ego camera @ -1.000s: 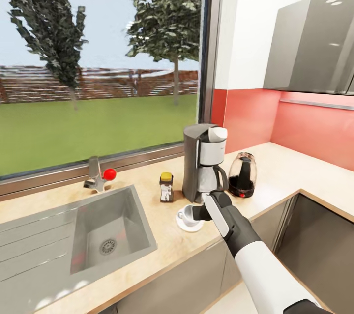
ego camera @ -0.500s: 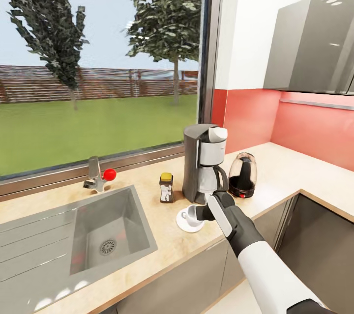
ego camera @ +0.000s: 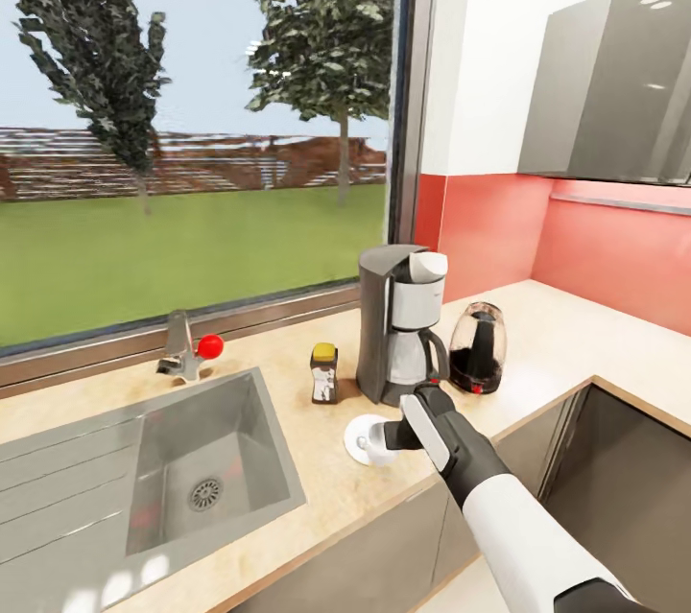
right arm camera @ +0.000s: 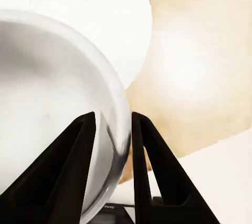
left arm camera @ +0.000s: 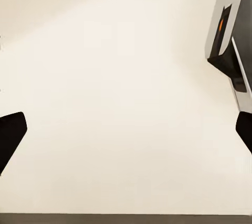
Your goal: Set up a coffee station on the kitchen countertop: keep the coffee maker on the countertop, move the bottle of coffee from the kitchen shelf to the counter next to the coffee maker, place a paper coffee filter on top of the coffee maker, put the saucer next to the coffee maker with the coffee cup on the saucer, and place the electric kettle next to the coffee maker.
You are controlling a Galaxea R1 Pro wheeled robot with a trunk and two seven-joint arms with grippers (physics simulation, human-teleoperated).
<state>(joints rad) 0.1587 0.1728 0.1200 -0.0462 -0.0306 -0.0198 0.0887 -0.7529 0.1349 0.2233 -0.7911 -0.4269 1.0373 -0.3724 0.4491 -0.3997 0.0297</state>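
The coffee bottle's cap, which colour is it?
Yellow. The bottle of coffee has a yellow cap over dark contents; the head view shows it best.

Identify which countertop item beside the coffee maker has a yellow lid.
The bottle of coffee, standing between the sink and coffee maker; the electric kettle is dark.

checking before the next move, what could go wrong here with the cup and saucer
The right claw pinches only the thin rim of the coffee cup, so the cup could slip or tip on release. The cup looks tilted over the saucer, so it might land off-centre. The coffee maker stands close behind the arm; a careless pull-back could bump it.
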